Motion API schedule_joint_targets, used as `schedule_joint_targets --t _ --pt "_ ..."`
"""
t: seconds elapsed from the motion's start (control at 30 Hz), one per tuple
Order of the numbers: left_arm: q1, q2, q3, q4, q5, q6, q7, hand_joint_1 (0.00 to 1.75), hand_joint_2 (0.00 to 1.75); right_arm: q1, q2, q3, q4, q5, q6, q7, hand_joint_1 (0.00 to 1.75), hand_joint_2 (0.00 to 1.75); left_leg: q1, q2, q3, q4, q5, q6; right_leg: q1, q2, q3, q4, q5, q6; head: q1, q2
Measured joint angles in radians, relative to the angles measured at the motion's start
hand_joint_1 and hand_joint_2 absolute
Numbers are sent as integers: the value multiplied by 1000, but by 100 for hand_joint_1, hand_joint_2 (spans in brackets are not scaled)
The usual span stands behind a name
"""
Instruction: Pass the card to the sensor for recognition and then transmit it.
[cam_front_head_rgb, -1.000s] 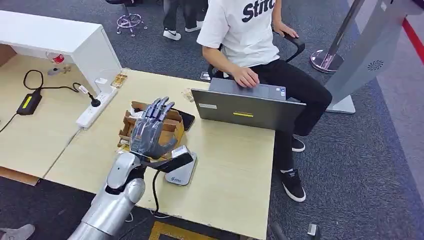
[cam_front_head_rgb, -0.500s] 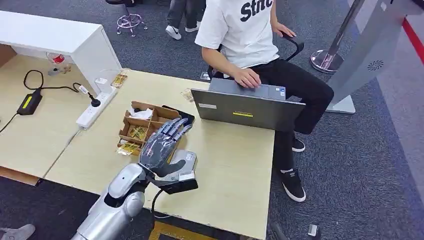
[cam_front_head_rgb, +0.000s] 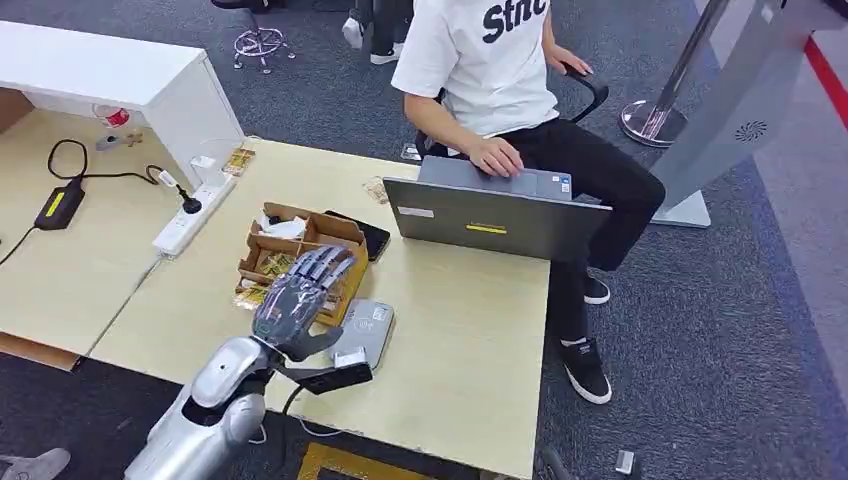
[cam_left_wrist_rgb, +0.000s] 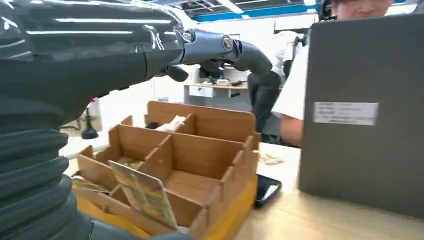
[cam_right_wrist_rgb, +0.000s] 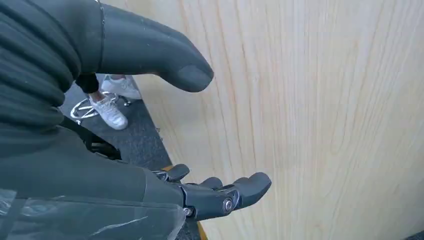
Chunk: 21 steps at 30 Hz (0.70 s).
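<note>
Wooden organizer (cam_front_head_rgb: 300, 252) on surface (cam_front_head_rgb: 470, 340) holds card (cam_left_wrist_rgb: 145, 194), leaning in front compartment. Left hand (cam_front_head_rgb: 298, 300) hovers above, fingers (cam_front_head_rgb: 322, 266) spread, empty. Card judged thin, light, stiff, slippery; pinch exposed top edge. Right hand (cam_right_wrist_rgb: 150, 185) idle, fingers loosely apart.

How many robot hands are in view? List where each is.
2. The left hand hangs over the wooden box on the table; the right hand is beside a pale wood surface, holding nothing.

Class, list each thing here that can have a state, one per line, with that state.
Left robot hand: open, fingers spread, holding nothing, above the wooden box.
Right robot hand: open, empty.
Laptop: lid open.
Wooden box: open-topped, cards in compartments.
Power strip: one plug in.
</note>
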Motion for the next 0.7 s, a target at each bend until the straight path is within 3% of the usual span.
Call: schedule_joint_targets --t 0.47,0.7 --pt "-5 11 26 53 -32 7 20 0 175 0 0 0 0 8 -3 -1 0 175 0 0 0 0 0 0 0 0 0 0 0 0 0 0" --pt "-11 11 38 90 -83 34 56 0 175 0 0 1 0 11 -6 -1 0 175 0 0 0 0 0 0 0 0 0 0 0 0 0 0"
